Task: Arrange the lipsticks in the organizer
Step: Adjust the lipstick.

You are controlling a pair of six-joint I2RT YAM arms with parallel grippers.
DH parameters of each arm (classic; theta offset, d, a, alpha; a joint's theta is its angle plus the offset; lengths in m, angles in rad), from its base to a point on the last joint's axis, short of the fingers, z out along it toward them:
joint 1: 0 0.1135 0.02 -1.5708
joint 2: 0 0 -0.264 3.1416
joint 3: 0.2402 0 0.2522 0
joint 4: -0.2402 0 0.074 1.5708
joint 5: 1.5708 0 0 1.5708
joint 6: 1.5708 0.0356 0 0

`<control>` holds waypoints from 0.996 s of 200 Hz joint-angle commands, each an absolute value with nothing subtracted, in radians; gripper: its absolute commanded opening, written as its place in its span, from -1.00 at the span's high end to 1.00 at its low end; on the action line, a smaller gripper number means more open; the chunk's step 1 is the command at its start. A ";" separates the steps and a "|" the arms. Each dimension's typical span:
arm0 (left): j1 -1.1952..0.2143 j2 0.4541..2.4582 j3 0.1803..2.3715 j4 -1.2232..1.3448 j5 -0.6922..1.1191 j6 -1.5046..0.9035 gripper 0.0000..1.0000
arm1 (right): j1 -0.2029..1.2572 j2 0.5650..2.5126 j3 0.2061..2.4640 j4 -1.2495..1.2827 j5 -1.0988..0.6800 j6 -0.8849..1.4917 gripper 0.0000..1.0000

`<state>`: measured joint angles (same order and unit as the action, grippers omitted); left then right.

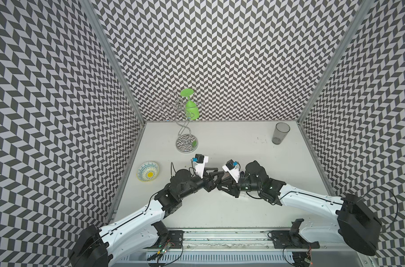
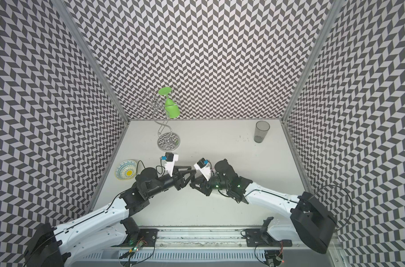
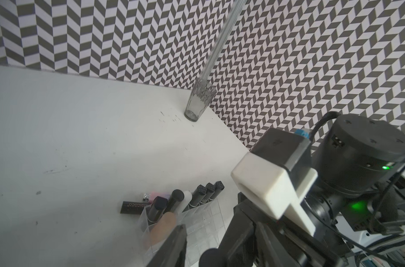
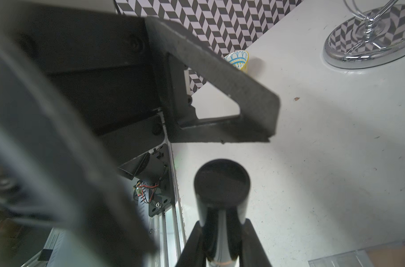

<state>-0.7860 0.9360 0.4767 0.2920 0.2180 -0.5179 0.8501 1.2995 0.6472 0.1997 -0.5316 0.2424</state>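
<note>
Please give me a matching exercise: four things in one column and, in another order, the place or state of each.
1 grey tumbler
2 patterned bowl
3 green goblet
4 black lipstick

a hangs upside down on wire rack
b clamped in right gripper
c far right corner of the table
d left edge of the table

Pairs: 1-c, 2-d, 3-a, 4-b
</note>
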 commanded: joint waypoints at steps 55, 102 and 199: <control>-0.793 0.981 0.524 0.181 0.204 -0.499 0.43 | 0.862 1.314 0.676 0.202 -0.520 0.215 0.56; -0.793 0.979 0.515 0.192 0.219 -0.506 0.77 | 0.867 1.325 0.681 0.201 -0.506 0.214 0.54; -0.792 0.974 0.513 0.204 0.209 -0.508 1.00 | 0.868 1.306 0.671 0.213 -0.486 0.227 -0.22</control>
